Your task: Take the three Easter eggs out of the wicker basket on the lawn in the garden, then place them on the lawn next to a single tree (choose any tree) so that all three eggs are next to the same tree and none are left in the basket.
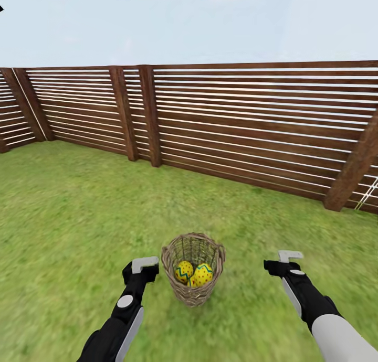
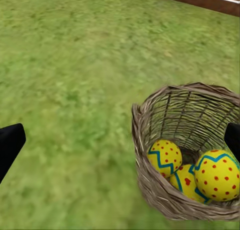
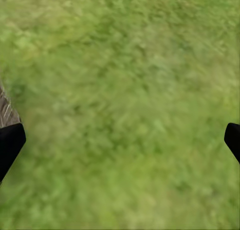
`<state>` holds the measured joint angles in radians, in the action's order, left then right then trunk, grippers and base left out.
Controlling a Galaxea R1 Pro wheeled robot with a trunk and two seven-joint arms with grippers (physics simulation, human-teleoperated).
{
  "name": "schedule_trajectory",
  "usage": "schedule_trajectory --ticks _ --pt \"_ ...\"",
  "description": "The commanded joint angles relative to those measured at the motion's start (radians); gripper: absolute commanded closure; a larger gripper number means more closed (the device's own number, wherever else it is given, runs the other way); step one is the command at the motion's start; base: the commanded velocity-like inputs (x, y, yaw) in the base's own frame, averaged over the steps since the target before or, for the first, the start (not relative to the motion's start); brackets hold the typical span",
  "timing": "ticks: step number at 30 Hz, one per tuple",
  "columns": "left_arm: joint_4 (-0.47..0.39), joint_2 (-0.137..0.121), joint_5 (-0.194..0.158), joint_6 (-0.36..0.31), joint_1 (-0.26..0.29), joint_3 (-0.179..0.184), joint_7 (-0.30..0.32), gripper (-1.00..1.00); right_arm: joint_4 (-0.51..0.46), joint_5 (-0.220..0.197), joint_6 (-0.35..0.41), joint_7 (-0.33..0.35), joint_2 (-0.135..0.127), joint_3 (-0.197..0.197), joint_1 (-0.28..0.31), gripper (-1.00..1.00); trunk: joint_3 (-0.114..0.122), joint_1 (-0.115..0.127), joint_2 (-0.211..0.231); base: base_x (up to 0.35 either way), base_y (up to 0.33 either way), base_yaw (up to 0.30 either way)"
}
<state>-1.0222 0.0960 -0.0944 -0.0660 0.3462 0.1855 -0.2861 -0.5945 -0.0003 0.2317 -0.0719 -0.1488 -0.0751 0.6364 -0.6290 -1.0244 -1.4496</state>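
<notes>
The wicker basket [image 1: 174, 284] stands upright on the lawn [image 1: 79, 210] between my two arms. Yellow Easter eggs with blue zigzags lie inside it; two show in the head view [image 1: 184, 271] [image 1: 202, 274]. In the left wrist view the basket [image 2: 145, 155] holds three eggs [image 2: 165, 157] [image 2: 217, 175] [image 2: 184, 182], the third half covered by the others. My left gripper [image 1: 143, 267] [image 2: 120, 142] hovers open just left of the basket rim, holding nothing. My right gripper [image 1: 290, 259] [image 3: 120, 140] is open over bare grass to the basket's right. The tree is out of view.
A brown slatted wooden fence [image 1: 236, 126] runs across the back of the garden, with thick posts [image 1: 149, 115] [image 1: 352, 173]. Open grass lies to the left and in front of the fence. A sliver of the basket [image 3: 5, 110] edges the right wrist view.
</notes>
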Motion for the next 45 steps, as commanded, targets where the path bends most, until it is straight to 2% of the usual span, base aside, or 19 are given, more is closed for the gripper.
schedule_trajectory --ticks 1,12,20,28,33,36,38,39,40,41,42,43,44,45 --pt "-0.002 -0.001 -0.009 -0.003 0.0 0.004 -0.007 -1.0 -0.001 -0.001 0.006 -0.002 0.001 0.0 0.0 -1.0 -0.001 -0.001 0.0 0.341 0.059 -0.167" --pt "0.001 0.0 -0.01 -0.002 0.0 0.004 -0.007 -1.0 0.008 -0.003 0.005 -0.002 0.002 0.0 0.0 -1.0 0.006 -0.001 0.0 0.342 0.085 -0.215" --pt "0.074 0.0 -0.01 0.007 0.0 0.002 -0.007 -1.0 0.011 -0.001 0.005 -0.003 0.002 0.0 0.0 -1.0 0.006 -0.001 0.0 0.342 0.094 -0.022" --pt "0.086 -0.002 -0.011 0.014 0.0 -0.003 -0.007 -1.0 0.026 0.001 0.003 -0.001 0.002 0.0 0.0 -1.0 0.006 -0.001 0.0 0.287 0.152 -0.001" --pt "0.086 -0.002 -0.01 0.016 0.0 0.004 -0.005 -1.0 0.029 0.001 0.003 0.0 0.002 0.0 0.0 -1.0 0.006 -0.001 0.0 0.08 0.048 0.0" --pt "0.078 0.009 -0.008 0.006 0.0 0.035 -0.006 -1.0 0.03 0.002 0.004 -0.001 0.002 0.0 0.0 -1.0 0.006 -0.001 0.0 0.01 0.006 0.0" --pt "0.084 0.012 -0.012 -0.004 0.0 0.116 -0.009 -1.0 0.035 0.001 0.007 -0.001 0.003 0.004 0.0 -1.0 0.006 -0.001 0.0 0.002 0.001 0.0" --pt "0.086 0.013 -0.014 -0.006 0.0 0.122 -0.01 -1.0 0.041 0.001 0.007 -0.001 0.003 0.009 0.0 -1.0 0.006 -0.001 0.0 0.0 0.0 0.0" --pt "0.09 0.014 -0.022 -0.014 0.001 0.124 -0.01 -1.0 0.049 0.0 0.008 0.0 0.003 0.017 0.0 -1.0 0.006 -0.001 0.0 0.0 0.0 0.0" --pt "0.174 0.013 -0.16 -0.113 0.023 0.103 -0.014 -1.0 0.091 -0.002 0.008 0.028 0.003 0.06 0.0 -1.0 0.006 -0.001 0.0 0.0 0.0 0.0" --pt "0.237 0.011 -0.216 -0.134 0.066 0.098 -0.016 -1.0 0.101 -0.002 0.008 0.045 0.003 0.068 0.0 -1.0 0.006 -0.001 0.0 0.0 0.0 0.0" --pt "0.299 0.011 -0.24 -0.142 0.101 0.097 -0.016 -1.0 0.105 -0.002 0.008 0.055 0.003 0.072 0.0 -1.0 0.006 -0.001 0.0 0.0 0.0 0.0" --pt "0.423 0.012 -0.266 -0.15 0.164 0.094 -0.017 -1.0 0.111 -0.001 0.008 0.065 0.003 0.077 0.0 -1.0 0.006 -0.001 0.0 0.0 0.0 0.0" --pt "0.483 0.013 -0.273 -0.153 0.198 0.094 -0.017 -1.0 0.112 -0.001 0.008 0.067 0.003 0.078 0.0 -1.0 0.006 -0.001 0.0 0.0 0.0 0.0"
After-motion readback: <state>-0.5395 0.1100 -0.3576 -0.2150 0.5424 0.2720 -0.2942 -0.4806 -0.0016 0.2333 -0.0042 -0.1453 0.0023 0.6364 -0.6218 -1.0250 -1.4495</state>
